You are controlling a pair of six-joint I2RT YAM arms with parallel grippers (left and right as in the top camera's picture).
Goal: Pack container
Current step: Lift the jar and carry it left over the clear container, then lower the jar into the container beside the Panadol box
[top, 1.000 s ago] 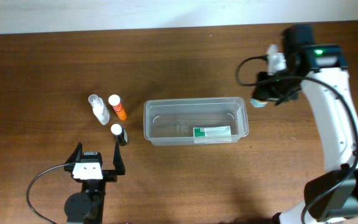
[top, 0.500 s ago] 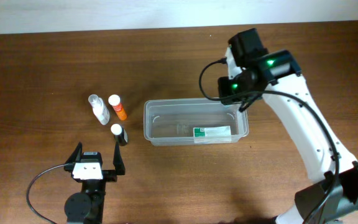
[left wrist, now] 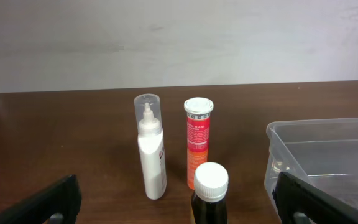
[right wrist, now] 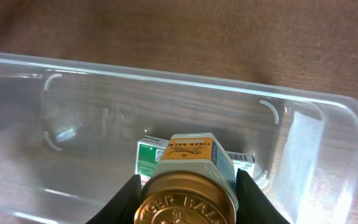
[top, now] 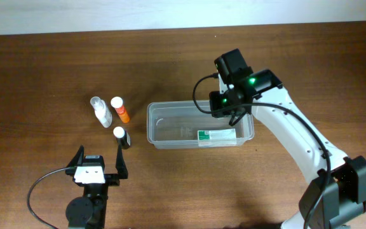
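While right jaws clasp a gold-lidded jar [right wrist: 188, 180], container [top: 170, 127] holds seemingly one box [top: 216, 135], left jaws released.

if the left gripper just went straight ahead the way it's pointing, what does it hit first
Most likely the dark bottle with the white cap, standing just ahead between the fingers of the open left gripper. The orange tube stands behind it.
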